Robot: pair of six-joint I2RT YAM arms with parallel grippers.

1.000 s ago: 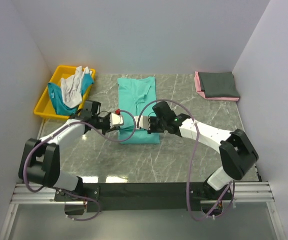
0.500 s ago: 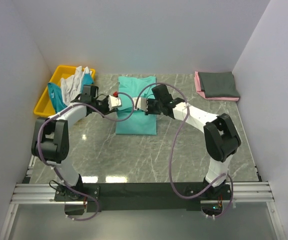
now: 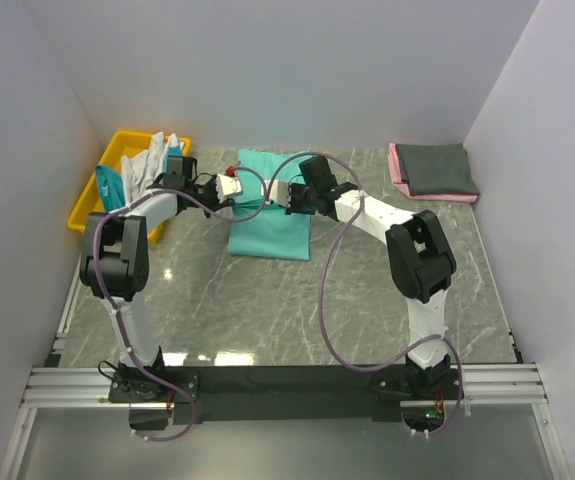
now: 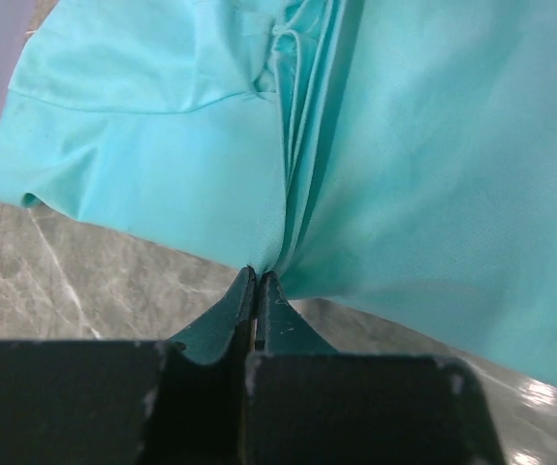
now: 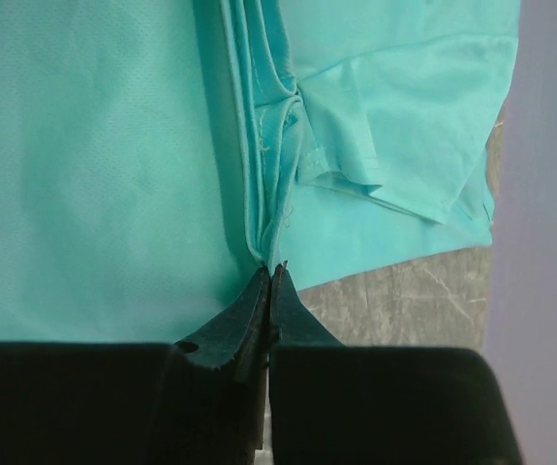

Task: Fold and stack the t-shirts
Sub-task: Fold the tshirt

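The left gripper (image 4: 257,276) and the right gripper (image 5: 270,271) have both travelled away from the bases toward the far wall. They took the near edge of the sea-green shirt (image 3: 270,232) with them, so it covers less of the table (image 3: 367,290) than one second ago. Each gripper has its fingers pressed together on a small bunch of folded layers, one at each side of the shirt.

The shirt lies in the middle of the table, toward the far side. It is thin and smooth, with several hems gathered into pleats at each pinch.

I judge the risk is there: the bite of cloth is small, so one layer could slip out. One arm could also run ahead of the other, and the fold would then land crooked.

Folded grey and pink shirts (image 3: 432,170) lie at the far right. The yellow bin (image 3: 85,215) holds more.
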